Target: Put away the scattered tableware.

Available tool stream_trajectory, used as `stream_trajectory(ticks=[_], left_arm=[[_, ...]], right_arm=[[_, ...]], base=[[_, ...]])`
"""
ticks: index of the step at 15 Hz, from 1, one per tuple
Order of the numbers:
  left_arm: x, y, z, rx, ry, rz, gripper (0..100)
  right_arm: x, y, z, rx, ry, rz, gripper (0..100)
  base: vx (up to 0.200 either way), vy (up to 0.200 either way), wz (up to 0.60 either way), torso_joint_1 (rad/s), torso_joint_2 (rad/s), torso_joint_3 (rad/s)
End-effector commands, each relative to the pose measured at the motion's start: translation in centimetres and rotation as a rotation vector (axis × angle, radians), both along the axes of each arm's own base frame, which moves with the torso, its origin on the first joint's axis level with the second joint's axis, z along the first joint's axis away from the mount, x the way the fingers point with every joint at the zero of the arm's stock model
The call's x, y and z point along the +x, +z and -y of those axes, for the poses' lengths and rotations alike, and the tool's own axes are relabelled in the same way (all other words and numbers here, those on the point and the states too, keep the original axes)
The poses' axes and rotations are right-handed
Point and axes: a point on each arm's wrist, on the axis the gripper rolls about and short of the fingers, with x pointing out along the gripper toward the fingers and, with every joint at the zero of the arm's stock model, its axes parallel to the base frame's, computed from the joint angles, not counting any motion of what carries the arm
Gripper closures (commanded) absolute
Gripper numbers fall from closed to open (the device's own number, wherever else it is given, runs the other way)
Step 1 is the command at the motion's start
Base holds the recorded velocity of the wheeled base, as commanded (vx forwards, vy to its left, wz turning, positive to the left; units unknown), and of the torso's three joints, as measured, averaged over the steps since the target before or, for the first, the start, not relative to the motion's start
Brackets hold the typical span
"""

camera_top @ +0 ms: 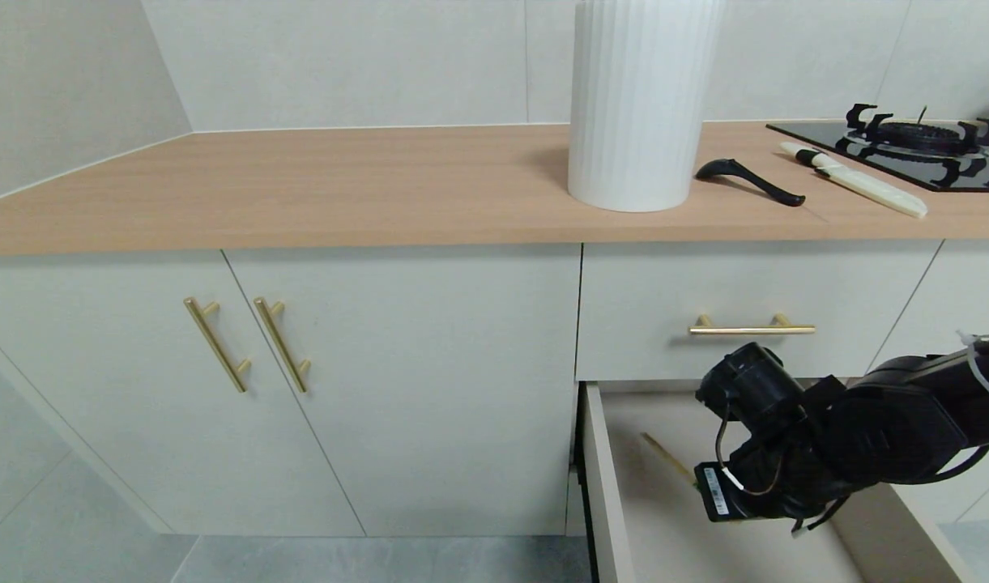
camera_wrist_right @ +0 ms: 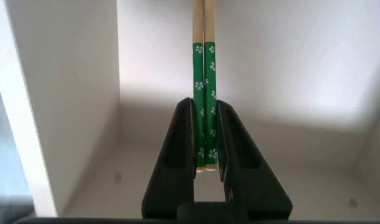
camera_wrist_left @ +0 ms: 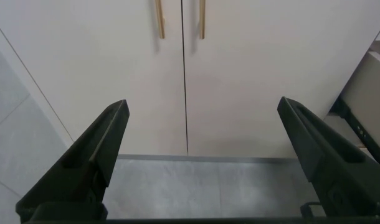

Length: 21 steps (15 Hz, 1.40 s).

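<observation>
My right gripper (camera_wrist_right: pixel 204 134) is shut on a pair of wooden chopsticks (camera_wrist_right: pixel 204 68) with green flowered ends, held inside the open drawer (camera_top: pixel 603 470) at the lower right. In the head view the chopsticks (camera_top: pixel 666 457) stick out from under my right arm toward the drawer's back. On the wooden countertop (camera_top: pixel 340 186) lie a black spoon (camera_top: pixel 749 180) and a cream-handled knife (camera_top: pixel 854 179), both to the right of the tall white ribbed vase (camera_top: pixel 638 101). My left gripper (camera_wrist_left: pixel 199 162) is open and holds nothing, low in front of the double cabinet doors (camera_wrist_left: pixel 184 74).
A black gas hob (camera_top: pixel 919 146) sits at the counter's far right. Above the open drawer is a shut drawer with a gold handle (camera_top: pixel 752 328). The cabinet doors carry two gold handles (camera_top: pixel 247 344). Grey tiled floor (camera_top: pixel 73 518) lies below.
</observation>
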Motion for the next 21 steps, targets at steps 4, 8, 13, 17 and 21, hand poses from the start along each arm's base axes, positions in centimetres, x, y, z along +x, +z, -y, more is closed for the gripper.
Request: stream_trajectory(ticks=[4,8,13,17,21], left_arm=[[0.0,0.0,0.0,0.000,0.001,-0.001,0],[0.0,0.0,0.0,0.000,0.001,-0.001,0],[0.0,0.0,0.0,0.000,0.001,-0.001,0],[0.0,0.0,0.0,0.000,0.001,-0.001,0],[0.0,0.0,0.0,0.000,0.001,-0.001,0]], right_arm=[[2.7,-3.4,-0.2,0.006,-0.089,0.066,100],[2.8,-5.1,-0.8,0.050,-0.074,0.142,100],[2.9,-8.0,-1.6,0.013,-0.057,0.084,100],[3.4,-10.1,-2.1,0.009,-0.074,0.087,100],[3.5,-10.4,-2.2,0.004,-0.077,0.088,100]], base=[[0.000,0.000,0.00,0.000,0.00,0.000],[0.000,0.000,0.00,0.000,0.00,0.000],[0.000,0.000,0.00,0.000,0.00,0.000],[0.000,0.000,0.00,0.000,0.00,0.000],[0.000,0.000,0.00,0.000,0.00,0.000]])
